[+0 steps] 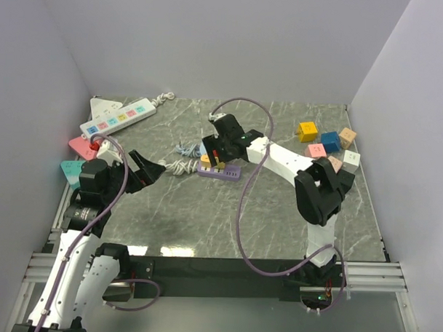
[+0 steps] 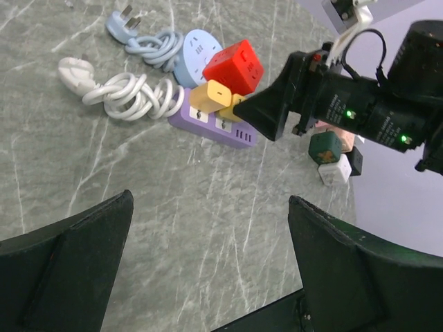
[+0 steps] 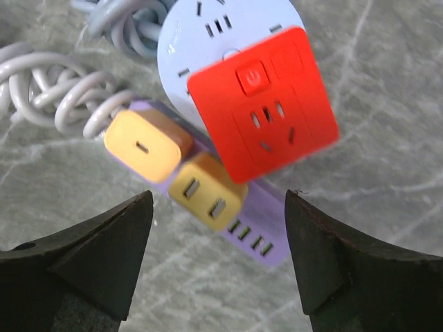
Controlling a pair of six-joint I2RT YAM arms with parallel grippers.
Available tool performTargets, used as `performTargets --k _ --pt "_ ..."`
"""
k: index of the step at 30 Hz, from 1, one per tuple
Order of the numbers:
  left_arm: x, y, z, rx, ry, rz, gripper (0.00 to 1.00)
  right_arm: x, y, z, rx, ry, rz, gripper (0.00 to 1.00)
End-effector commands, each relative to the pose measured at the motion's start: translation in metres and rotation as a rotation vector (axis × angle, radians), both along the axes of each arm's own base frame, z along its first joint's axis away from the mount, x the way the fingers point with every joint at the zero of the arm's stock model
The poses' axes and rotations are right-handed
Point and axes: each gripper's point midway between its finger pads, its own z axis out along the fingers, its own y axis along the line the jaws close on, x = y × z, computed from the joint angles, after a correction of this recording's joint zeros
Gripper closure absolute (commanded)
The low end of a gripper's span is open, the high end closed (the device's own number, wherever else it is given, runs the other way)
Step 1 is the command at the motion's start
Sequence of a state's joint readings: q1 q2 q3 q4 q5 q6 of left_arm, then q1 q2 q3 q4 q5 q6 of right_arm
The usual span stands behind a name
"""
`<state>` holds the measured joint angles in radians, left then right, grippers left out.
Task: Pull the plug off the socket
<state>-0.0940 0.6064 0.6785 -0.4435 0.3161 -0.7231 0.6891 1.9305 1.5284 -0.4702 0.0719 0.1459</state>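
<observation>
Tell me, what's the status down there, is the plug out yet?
Left gripper open, well back. Right gripper open above purple strip; two yellow plugs seated in it, not yet pulled. Red cube crowds close beside them.

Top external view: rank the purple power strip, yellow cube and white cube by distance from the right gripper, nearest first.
1. purple power strip, just beneath the right gripper.
2. yellow cube, to the right, toward the back.
3. white cube, far right, by the wall.
</observation>
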Motion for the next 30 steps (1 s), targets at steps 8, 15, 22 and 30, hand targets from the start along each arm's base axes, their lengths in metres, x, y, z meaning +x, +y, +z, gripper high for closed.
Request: performTargets --k 8,15,22,30 --pt "-0.001 0.006 -0.001 0.019 -0.012 0.029 0.0 0.007 0.029 -0.011 0.074 0.048 0.07 0.36" --pt "0.0 0.003 -0.009 -0.002 0.004 0.026 0.01 -0.026 0.032 -0.009 0.163 0.135 0.049 0.59" --pt "0.002 -0.003 -0.023 -0.024 0.042 0.002 0.01 -0.084 0.055 -0.015 0.18 0.259 0.008 0.86" --pt "0.003 -0.021 -0.06 -0.071 0.154 -0.1 0.16 -0.128 0.082 -0.013 0.113 0.275 -0.013 1.0"
